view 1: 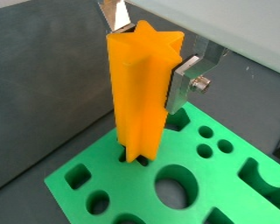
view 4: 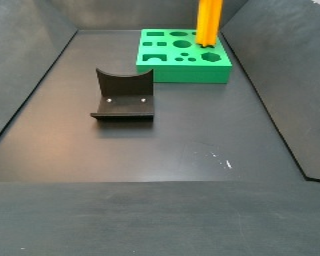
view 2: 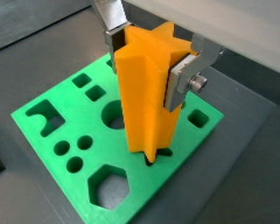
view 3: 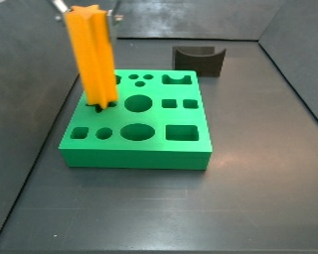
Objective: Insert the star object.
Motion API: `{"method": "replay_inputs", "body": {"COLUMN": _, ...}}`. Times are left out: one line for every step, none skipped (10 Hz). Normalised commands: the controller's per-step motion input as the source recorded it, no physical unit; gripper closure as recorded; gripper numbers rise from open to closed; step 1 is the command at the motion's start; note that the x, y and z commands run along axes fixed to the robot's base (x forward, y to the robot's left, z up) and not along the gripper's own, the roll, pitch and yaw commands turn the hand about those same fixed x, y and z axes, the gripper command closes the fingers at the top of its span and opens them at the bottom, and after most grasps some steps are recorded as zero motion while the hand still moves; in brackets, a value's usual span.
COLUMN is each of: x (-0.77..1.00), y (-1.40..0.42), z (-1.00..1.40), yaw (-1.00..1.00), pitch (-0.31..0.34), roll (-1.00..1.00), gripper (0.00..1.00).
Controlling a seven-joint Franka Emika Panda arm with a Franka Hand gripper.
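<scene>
The star object (view 1: 140,101) is a tall orange ridged prism, held upright. My gripper (view 1: 149,52) is shut on its upper part, with one silver finger (view 1: 184,83) on each side. It shows the same way in a wrist view (view 2: 149,101), with the gripper (view 2: 146,61) around it. The prism's lower end meets a hole in the flat green block (view 1: 230,179), near the block's edge. How deep it sits I cannot tell. In a side view the prism (view 3: 91,55) stands on the block's (view 3: 135,151) left side, under the gripper (view 3: 84,8). The prism (view 4: 208,20) and block (view 4: 176,68) also show in the other side view.
A dark grey block with a curved notch (view 3: 199,60) stands on the dark floor beyond the green block, apart from it; it also shows in a side view (view 4: 123,100). The green block has several other shaped holes. Dark walls ring the floor.
</scene>
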Motion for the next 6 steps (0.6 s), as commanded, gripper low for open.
{"method": "replay_inputs", "body": {"x": -0.32, "y": 0.00, "z": -0.10, "yaw": -0.18, "pitch": -0.150, "roll": -0.11, "gripper": 1.00}}
{"method": "replay_inputs", "body": {"x": -0.23, "y": -0.03, "z": -0.15, "yaw": -0.26, "pitch": -0.163, "roll": -0.12, "gripper": 1.00}}
{"method": "replay_inputs", "body": {"x": 0.00, "y": -0.04, "z": -0.20, "yaw": -0.31, "pitch": -0.157, "roll": -0.12, "gripper": 1.00}}
{"method": "replay_inputs", "body": {"x": 0.09, "y": -0.02, "z": -0.20, "yaw": -0.32, "pitch": -0.143, "roll": -0.13, "gripper": 1.00}}
{"method": "replay_inputs", "body": {"x": 0.14, "y": -0.03, "z": -0.17, "yaw": -0.33, "pitch": -0.139, "roll": -0.14, "gripper": 1.00}}
{"method": "replay_inputs", "body": {"x": 0.20, "y": -0.03, "z": -0.15, "yaw": -0.41, "pitch": -0.126, "roll": -0.12, "gripper": 1.00}}
